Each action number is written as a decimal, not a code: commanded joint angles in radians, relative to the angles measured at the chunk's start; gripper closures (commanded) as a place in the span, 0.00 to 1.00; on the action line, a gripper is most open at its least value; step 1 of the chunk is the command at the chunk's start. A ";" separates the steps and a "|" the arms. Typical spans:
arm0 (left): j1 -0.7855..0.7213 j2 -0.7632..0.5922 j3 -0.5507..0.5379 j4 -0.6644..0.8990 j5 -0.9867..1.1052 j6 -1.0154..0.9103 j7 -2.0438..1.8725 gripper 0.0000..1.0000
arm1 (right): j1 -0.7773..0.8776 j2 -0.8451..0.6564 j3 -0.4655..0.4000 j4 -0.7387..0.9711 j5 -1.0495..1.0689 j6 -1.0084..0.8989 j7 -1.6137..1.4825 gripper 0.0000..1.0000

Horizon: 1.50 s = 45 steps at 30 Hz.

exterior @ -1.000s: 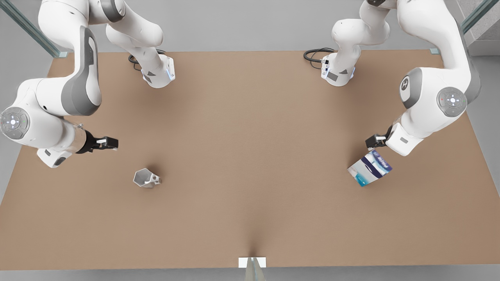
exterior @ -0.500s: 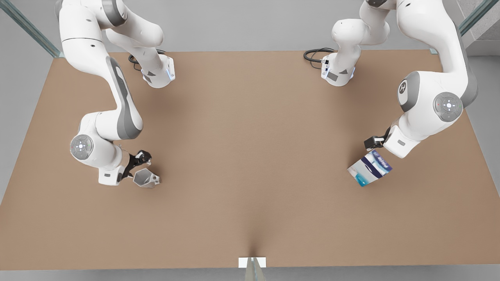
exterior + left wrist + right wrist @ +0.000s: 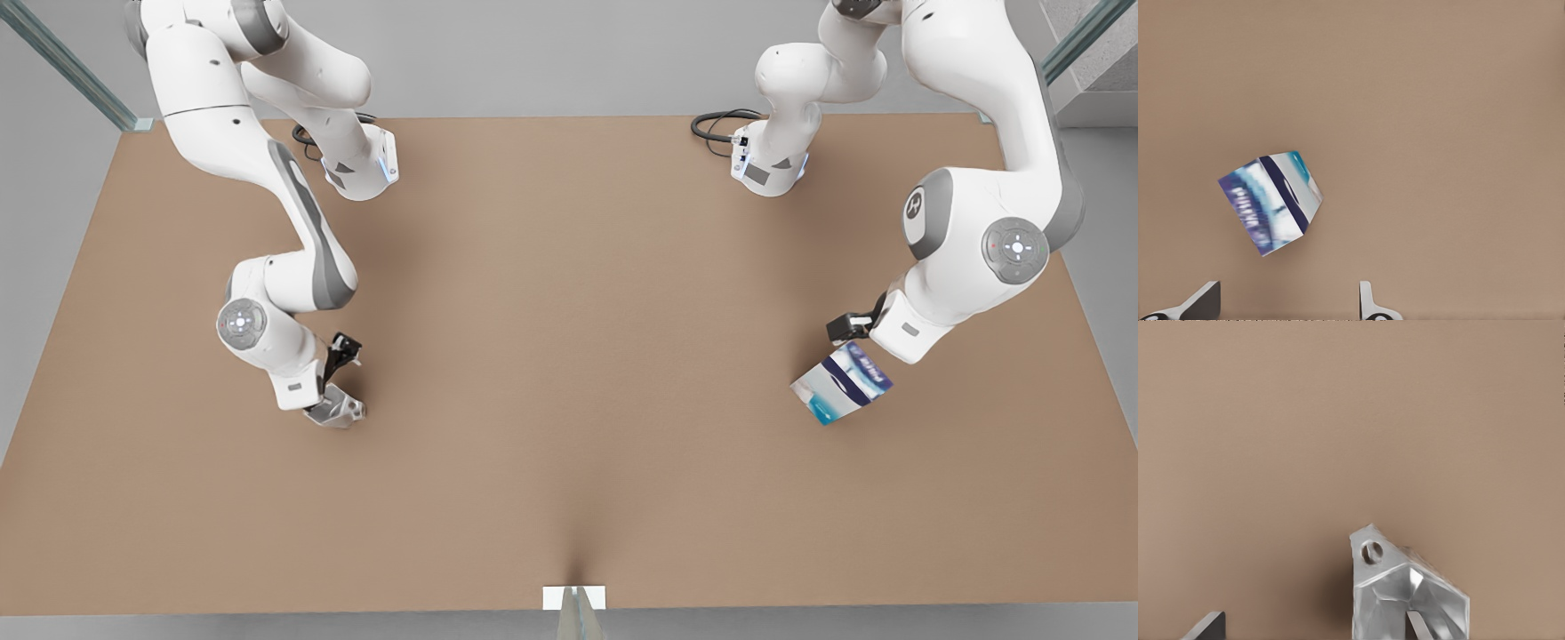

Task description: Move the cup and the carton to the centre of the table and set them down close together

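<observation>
Within the last second the right gripper (image 3: 331,391) swung in across the worktop (image 3: 569,373) and arrived over the cup (image 3: 342,411), fingers (image 3: 1421,625) open, one inside the rim. The left gripper (image 3: 845,331) barely shifted, fingers (image 3: 1368,301) open, at 12 o'clock of the carton (image 3: 840,384). Cup and carton remained well apart, neither gripped; both pickups appeared imminent.

On the tan counter (image 3: 569,356), the right hand (image 3: 331,384) sits just above the cup (image 3: 342,411) toward the front view's left. Toward the front view's right, the left hand (image 3: 845,327) hangs just beside the tilted carton (image 3: 840,382), well apart from the cup.
</observation>
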 commanded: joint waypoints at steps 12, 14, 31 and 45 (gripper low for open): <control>0.000 0.003 0.000 0.000 0.000 0.000 0.000 0.00 | -0.008 0.048 -0.015 -0.043 -0.156 0.072 0.101 0.01; 0.000 0.003 0.000 0.000 0.000 0.000 0.000 0.00 | -0.009 0.059 -0.015 -0.051 -0.156 0.098 0.101 0.01; 0.000 -0.026 0.011 0.008 0.000 -0.041 -0.002 0.00 | -0.011 0.122 -0.026 -0.048 -0.175 0.144 0.100 0.34; 0.000 -0.012 0.015 0.008 0.000 -0.041 0.000 0.00 | -0.014 0.137 -0.026 -0.028 -0.175 0.144 0.100 0.79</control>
